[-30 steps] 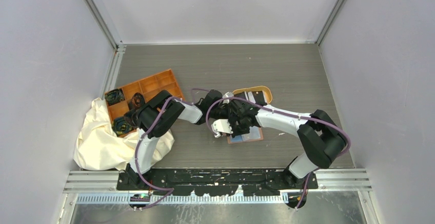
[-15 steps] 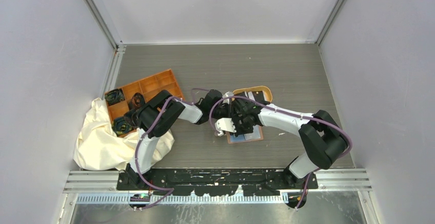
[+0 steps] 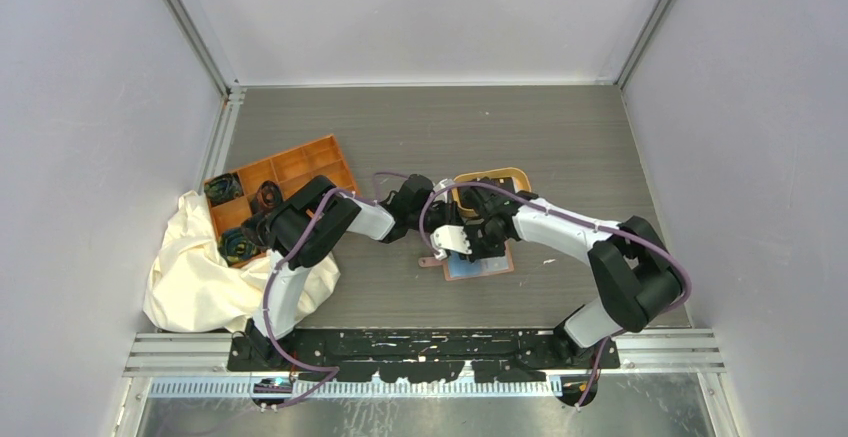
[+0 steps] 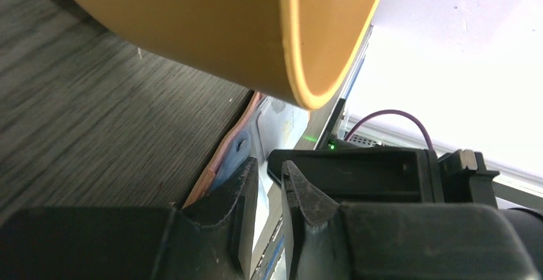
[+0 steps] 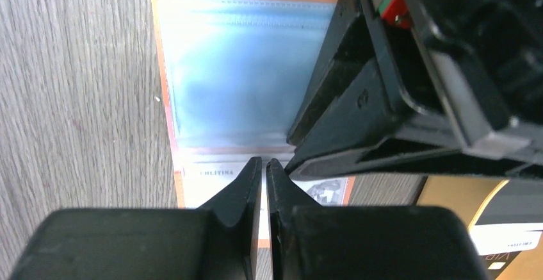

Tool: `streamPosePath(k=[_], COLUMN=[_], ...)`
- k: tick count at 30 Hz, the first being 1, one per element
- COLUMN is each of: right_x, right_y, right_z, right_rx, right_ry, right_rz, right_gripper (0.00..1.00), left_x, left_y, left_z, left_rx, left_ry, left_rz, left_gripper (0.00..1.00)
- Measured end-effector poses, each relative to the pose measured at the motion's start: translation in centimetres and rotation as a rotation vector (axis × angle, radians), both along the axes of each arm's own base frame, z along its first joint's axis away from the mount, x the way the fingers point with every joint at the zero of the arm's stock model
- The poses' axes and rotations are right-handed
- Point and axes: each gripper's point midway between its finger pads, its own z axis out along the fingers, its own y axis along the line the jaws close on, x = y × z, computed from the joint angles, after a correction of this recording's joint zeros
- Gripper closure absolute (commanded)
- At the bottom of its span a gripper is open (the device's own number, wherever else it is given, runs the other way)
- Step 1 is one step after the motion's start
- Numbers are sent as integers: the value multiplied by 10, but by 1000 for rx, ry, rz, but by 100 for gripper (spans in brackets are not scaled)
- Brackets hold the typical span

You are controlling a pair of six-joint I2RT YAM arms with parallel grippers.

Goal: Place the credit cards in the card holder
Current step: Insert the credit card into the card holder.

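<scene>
The card holder (image 3: 482,266) lies open on the table, bluish pockets up; it also shows in the right wrist view (image 5: 243,68) and in the left wrist view (image 4: 234,145). A white credit card (image 5: 211,174) lies flat at the mouth of its pocket. My right gripper (image 5: 264,163) is shut, its tips at that card's edge; from above it is over the holder (image 3: 468,252). My left gripper (image 4: 270,168) is slightly open, its tips down on the holder right beside the right gripper (image 3: 447,225). More credit cards (image 3: 500,190) lie in the oval tray.
The oval tan-rimmed tray (image 3: 495,173) stands just behind the card holder and fills the top of the left wrist view (image 4: 211,30). An orange compartment tray (image 3: 280,182) and a cream cloth (image 3: 200,267) lie at the left. Grey walls close in the table.
The right wrist has shifted a little right and back over the card holder. The holder's snap tab now shows at its left edge. The left arm has hardly moved.
</scene>
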Motion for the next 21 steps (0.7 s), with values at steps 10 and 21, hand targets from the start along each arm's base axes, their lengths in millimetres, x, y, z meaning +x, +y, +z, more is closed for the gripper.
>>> streamPosePath(k=[10,21], right_x=[-2,4], right_y=[-15,-34], right_z=[19,121], right_rx=[71,491], right_ry=[33,-51], right_rz=[-62,-266], right_gripper=[75,36], left_x=[0,-22], left_y=[0,23], left_z=[1,15], left_rx=[-23,-102], left_ry=[-24,-218], left_rz=[-1,16], left_gripper=[74,74])
